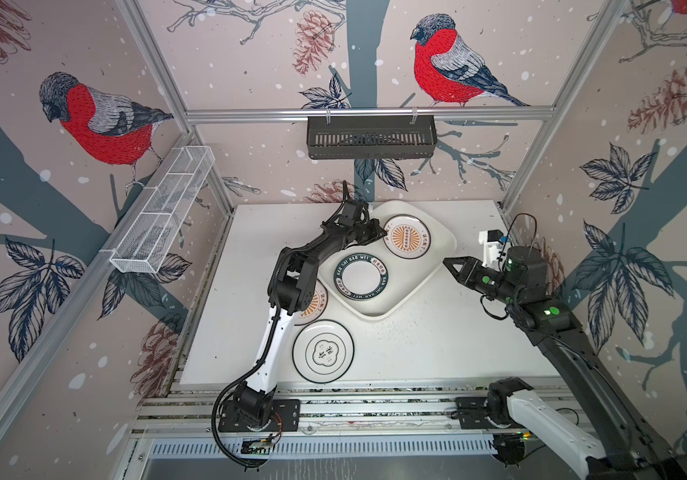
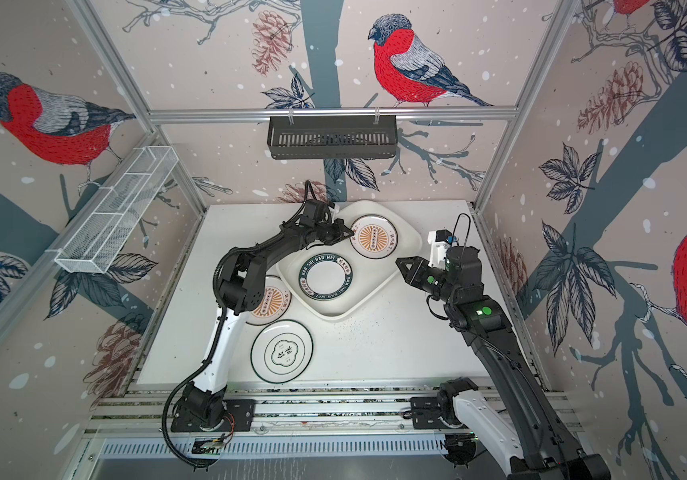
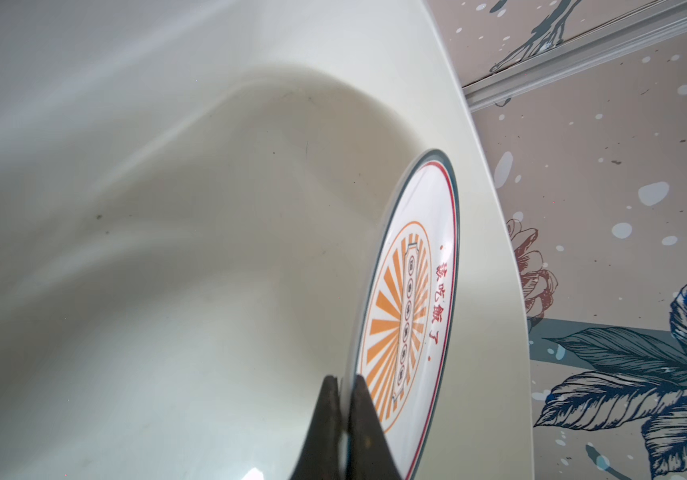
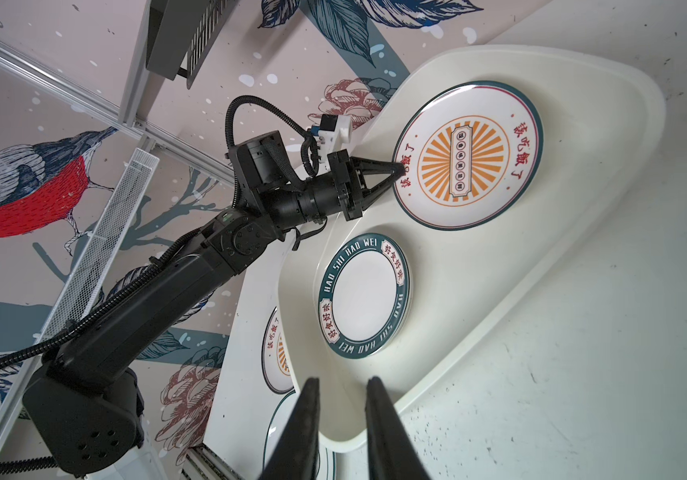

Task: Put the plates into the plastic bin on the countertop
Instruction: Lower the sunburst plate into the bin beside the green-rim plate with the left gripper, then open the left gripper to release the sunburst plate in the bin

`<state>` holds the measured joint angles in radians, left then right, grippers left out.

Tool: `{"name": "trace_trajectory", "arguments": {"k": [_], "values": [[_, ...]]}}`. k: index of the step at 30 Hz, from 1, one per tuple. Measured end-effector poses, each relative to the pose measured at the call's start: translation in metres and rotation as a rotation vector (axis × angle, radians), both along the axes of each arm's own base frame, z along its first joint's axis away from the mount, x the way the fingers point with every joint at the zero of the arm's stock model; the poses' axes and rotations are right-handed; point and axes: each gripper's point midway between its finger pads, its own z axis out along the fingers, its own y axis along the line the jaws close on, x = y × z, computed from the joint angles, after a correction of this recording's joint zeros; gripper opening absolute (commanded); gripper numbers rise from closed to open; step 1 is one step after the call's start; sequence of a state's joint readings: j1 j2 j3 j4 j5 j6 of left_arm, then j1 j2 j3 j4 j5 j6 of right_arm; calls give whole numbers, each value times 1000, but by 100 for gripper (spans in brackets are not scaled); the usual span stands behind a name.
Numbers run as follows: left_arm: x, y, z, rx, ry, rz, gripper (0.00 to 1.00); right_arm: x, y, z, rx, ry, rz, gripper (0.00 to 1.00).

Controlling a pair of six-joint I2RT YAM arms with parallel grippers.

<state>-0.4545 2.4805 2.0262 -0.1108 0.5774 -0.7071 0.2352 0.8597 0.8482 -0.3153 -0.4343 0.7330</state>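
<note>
The plastic bin [image 1: 450, 243] [image 2: 416, 243] lies askew at the back of the countertop [image 1: 437, 340]. In it lie a green-lettered plate [image 1: 361, 276] [image 4: 364, 295] and an orange sunburst plate [image 1: 406, 237] [image 3: 408, 291] [image 4: 466, 156]. My left gripper [image 1: 383, 237] [image 3: 345, 378] [image 4: 398, 170] is shut on the sunburst plate's rim. Another sunburst plate [image 1: 317, 307] lies on the countertop, half hidden under the left arm. A black-rimmed emblem plate [image 1: 323, 351] lies in front of it. My right gripper [image 1: 445, 262] [image 4: 342, 380] hovers open and empty by the bin's right edge.
A black slotted basket [image 1: 371, 137] hangs on the back wall. A white wire-mesh rack [image 1: 163, 212] hangs on the left wall. Aluminium posts frame the cell, and the arm bases stand on rails along the front edge.
</note>
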Motion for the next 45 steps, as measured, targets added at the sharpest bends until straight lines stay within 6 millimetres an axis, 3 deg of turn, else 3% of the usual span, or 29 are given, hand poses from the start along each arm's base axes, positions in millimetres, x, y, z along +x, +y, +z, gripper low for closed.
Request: {"name": "trace_trajectory", "arguments": {"k": [20, 45], "values": [[1, 7, -20, 76, 11, 28, 2, -11, -3, -25, 12, 41, -9, 23], [10, 1, -28, 61, -16, 24, 25, -11, -3, -33, 14, 44, -13, 23]]}}
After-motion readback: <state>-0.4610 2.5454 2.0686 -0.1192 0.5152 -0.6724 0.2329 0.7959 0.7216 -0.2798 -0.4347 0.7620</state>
